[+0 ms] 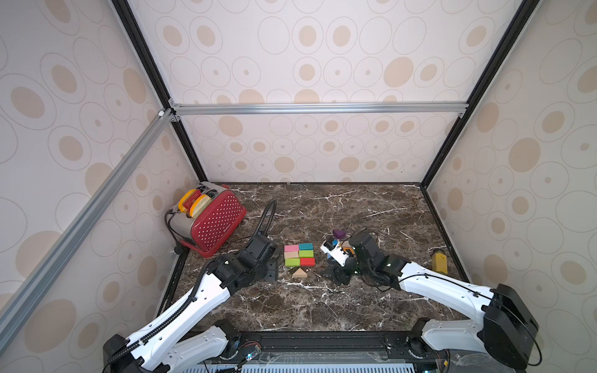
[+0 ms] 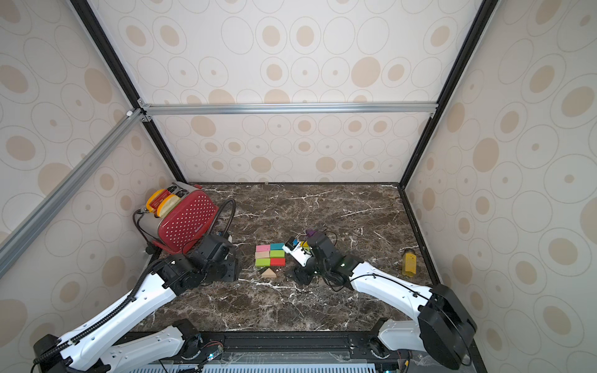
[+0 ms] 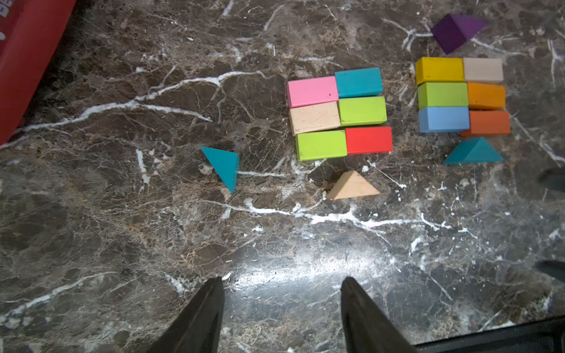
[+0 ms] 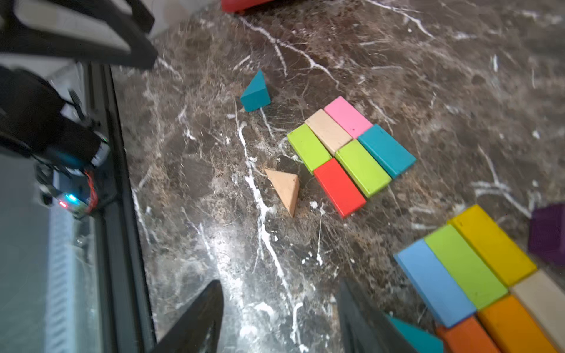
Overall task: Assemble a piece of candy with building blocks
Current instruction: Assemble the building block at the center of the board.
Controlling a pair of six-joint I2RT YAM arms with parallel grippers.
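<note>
We see 6 painted wooden bricks (image 3: 339, 113) packed flat in a 2-by-3 slab on the dark marble tabletop (image 3: 122, 232), a plain tan wooden wedge (image 3: 353, 186) just beside its red corner. Our left gripper (image 3: 281, 305) hangs released over bare marble; our right gripper (image 4: 279, 308) likewise gapes, grasping nothing.

Both grippers (image 3: 281, 305) (image 4: 281, 308) — jaws parted, empty.

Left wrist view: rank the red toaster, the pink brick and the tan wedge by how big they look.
1. red toaster, though it is cut off by the picture's edge
2. pink brick
3. tan wedge
</note>
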